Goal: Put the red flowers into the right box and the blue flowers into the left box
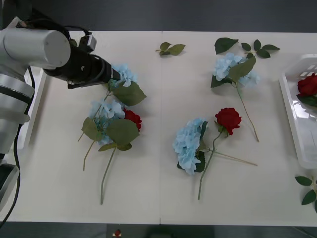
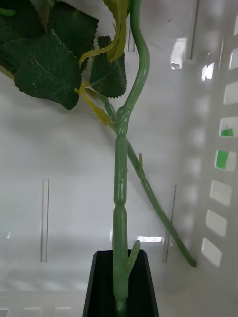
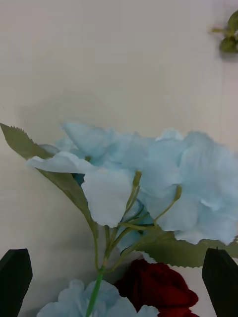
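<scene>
**Blue and red flowers: tool positions and layout**

Blue flowers (image 1: pixel 124 74) lay directly ahead of the left tool (image 3: pixel 119 285), whose two black fingers (image 3: pixel 15 280) stood spread apart with nothing between them. In the left wrist view, a pale-blue cluster and its thin green stalks sat between and just beyond the fingertips, with a red bloom close beneath. The left arm (image 1: pixel 59 57) reached across the left part of the tabletop (image 1: pixel 158 99).

The right tool (image 2: pixel 120 282) was clenched on a green rose stem (image 2: pixel 120 198), which rose upright from the black finger block. Behind it stood the slotted white wall of the right box (image 1: pixel 292 106); a second stem (image 2: pixel 158 213) lay slanted beside the held one.

Red flowers (image 1: pixel 228 119) were spread out: one at tabletop centre beside a blue head, one among the blue heads at left, one inside the right box. Another blue head lay toward the far right. Loose leaf sprigs (image 1: pixel 171 48) rested near the far edge.
</scene>
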Tool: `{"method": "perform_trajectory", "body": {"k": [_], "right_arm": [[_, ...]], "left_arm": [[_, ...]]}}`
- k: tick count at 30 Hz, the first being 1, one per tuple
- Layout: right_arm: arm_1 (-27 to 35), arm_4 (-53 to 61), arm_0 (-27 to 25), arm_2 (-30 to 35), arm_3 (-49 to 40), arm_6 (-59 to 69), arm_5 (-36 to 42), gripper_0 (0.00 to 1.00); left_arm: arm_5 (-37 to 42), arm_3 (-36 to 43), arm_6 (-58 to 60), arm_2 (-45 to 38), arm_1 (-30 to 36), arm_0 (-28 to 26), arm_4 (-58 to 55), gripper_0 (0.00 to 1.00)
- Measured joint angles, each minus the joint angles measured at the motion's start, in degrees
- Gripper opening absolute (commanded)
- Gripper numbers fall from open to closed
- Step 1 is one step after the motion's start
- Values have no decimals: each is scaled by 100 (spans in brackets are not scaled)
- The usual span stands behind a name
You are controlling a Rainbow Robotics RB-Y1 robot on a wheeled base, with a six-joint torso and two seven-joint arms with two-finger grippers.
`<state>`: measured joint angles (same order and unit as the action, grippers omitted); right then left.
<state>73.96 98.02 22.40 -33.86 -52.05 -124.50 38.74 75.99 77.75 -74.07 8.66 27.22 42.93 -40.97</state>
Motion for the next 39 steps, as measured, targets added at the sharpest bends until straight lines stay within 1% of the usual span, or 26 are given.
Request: {"method": "perform_trajectory", "body": {"k": [1, 2, 5, 9, 14, 16, 18, 19, 20, 21, 24, 25, 28, 30, 32, 35, 37, 39], "right_arm": [[-23, -43, 0, 0, 2, 0, -34, 95], [-37, -63, 0, 0, 1, 0, -81, 100], [-40, -65, 0, 0, -17, -3, -118, 100], [-40, -93, 1, 0, -212, -15, -118, 100], [-35, -97, 46, 34, -795, -130, -12, 100], [-35, 56, 157, 129, -1011, -133, 373, 100], [-34, 153, 343, 234, -1171, -122, 781, 100], [-33, 146, 476, 271, -1247, -77, 993, 100], [-33, 102, 629, 288, -1320, 9, 1170, 100], [-33, 2, 795, 289, -1402, 171, 1347, 100], [-33, -508, 1395, 250, -1720, 1061, 1860, 100], [-33, -654, 1583, 224, -1828, 1430, 2035, 100], [-103, -1182, 2168, 120, -2122, 2373, 2644, 100], [-258, -1548, 2533, 20, -2216, 2782, 2942, 100], [-441, -1751, 2856, -168, -2243, 3018, 3016, 100], [-807, -2184, 3304, -636, -2242, 3285, 3087, 100], [-1066, -2539, 3505, -951, -2236, 3595, 3082, 100], [-1315, -2926, 3586, -1147, -2236, 3837, 3076, 100]], "left_arm": [[0, 0, 0, 123, 0, -1, 35, 100], [0, 0, 0, 232, 0, -4, 48, 100], [0, 0, 0, 417, 0, -59, 48, 100], [0, 0, 0, 439, 0, -211, 48, 100], [0, 0, -1, 437, 0, -384, 61, 100], [-2, 0, -1, 437, 0, -447, 104, 87], [-2, 0, -1, 437, 0, -495, 142, 66], [-3, 0, -2, 437, 0, -513, 148, 57], [-3, 0, -2, 437, 0, -524, 148, 50], [-4, 0, -2, 437, 0, -529, 149, 46], [-59, -1, -2, 437, 0, -531, 175, 7], [-95, -1, -2, 437, 0, -531, 189, 0], [-152, -1, -2, 437, 0, -531, 205, 0], [-157, -1, -2, 437, 0, -531, 201, 0], [-190, -1, -2, 435, 0, -531, 170, 0], [-260, 19, -2, 315, 0, -531, 61, 0], [-255, 99, -2, 135, 0, -532, -49, 0], [-207, 247, -3, -94, 1, -532, -199, 0]]}}
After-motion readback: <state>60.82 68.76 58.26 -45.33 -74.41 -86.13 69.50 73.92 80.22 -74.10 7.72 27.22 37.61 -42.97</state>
